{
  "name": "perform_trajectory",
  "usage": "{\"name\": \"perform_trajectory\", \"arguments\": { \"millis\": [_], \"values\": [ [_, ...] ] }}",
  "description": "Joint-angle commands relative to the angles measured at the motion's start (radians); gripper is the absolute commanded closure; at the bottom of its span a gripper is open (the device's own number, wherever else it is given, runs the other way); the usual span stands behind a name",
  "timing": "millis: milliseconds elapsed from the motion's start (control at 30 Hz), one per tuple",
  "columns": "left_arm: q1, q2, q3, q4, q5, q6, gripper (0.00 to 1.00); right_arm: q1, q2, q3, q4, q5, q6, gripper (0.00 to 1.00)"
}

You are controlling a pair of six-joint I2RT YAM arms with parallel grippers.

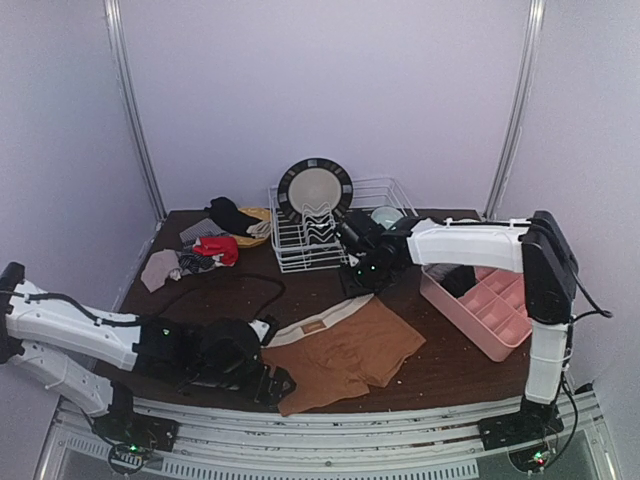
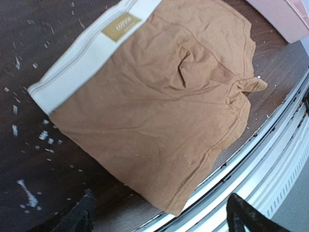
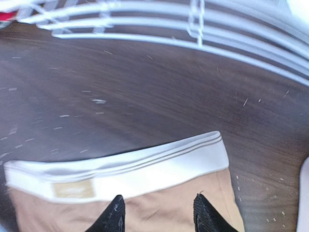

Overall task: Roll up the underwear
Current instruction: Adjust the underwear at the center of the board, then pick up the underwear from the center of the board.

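Top external view: the brown boxer briefs (image 1: 345, 352) lie spread flat at the front centre of the dark worktop (image 1: 300, 290), the white waistband (image 1: 312, 328) facing the back left. The left end effector (image 1: 272, 384) sits low just beside the briefs' near left corner. The right end effector (image 1: 362, 274) hangs over the far edge of the waistband. A heap of small garments (image 1: 205, 250) in black, red, grey and beige lies at the back left, well apart from both. A wire dish rack (image 1: 335, 235) holding a plate (image 1: 315, 188) stands at the back; a pink tray (image 1: 490, 305) sits to the right.

Left wrist view: the briefs (image 2: 159, 106) fill the frame ahead of the left end effector (image 2: 159, 217). Its fingers (image 2: 79, 217) are spread wide and grasp nothing.

Right wrist view: the right end effector (image 3: 160, 215) is released, its fingertips (image 3: 113, 215) over the brown cloth (image 3: 159, 203) just below the waistband (image 3: 120, 169). Contact with the cloth cannot be determined. The rack wires (image 3: 193, 29) cross the top.
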Motion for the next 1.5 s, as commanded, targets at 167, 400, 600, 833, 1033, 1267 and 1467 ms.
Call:
{"name": "perform_trajectory", "arguments": {
  "millis": [167, 400, 600, 833, 1033, 1267, 1467],
  "values": [
    [0.106, -0.35, -0.065, -0.281, -0.247, -0.17, 0.02, 0.313, -0.182, -0.092, -0.003, 0.072, 0.027, 0.53],
    [0.384, -0.502, -0.161, -0.245, -0.056, -0.181, 0.04, 0.538, -0.058, -0.007, 0.006, 0.124, 0.094, 0.53],
    [0.444, -0.477, -0.172, -0.228, -0.013, -0.204, 0.03, 0.61, 0.107, 0.136, -0.089, 0.174, 0.111, 0.53],
    [0.478, -0.332, -0.176, -0.096, 0.078, -0.209, 0.05, 0.636, 0.179, 0.151, -0.098, 0.163, 0.153, 0.54],
    [0.484, -0.195, -0.146, -0.022, 0.11, -0.204, 0.08, 0.652, 0.221, 0.167, -0.109, 0.151, 0.161, 0.54],
    [0.49, -0.054, -0.109, 0.051, 0.145, -0.186, 0.11, 0.651, 0.285, 0.213, -0.177, 0.17, 0.183, 0.6],
    [0.492, 0.063, -0.07, 0.087, 0.17, -0.172, 0.18, 0.647, 0.284, 0.189, -0.195, 0.168, 0.209, 0.92]
  ]
}}
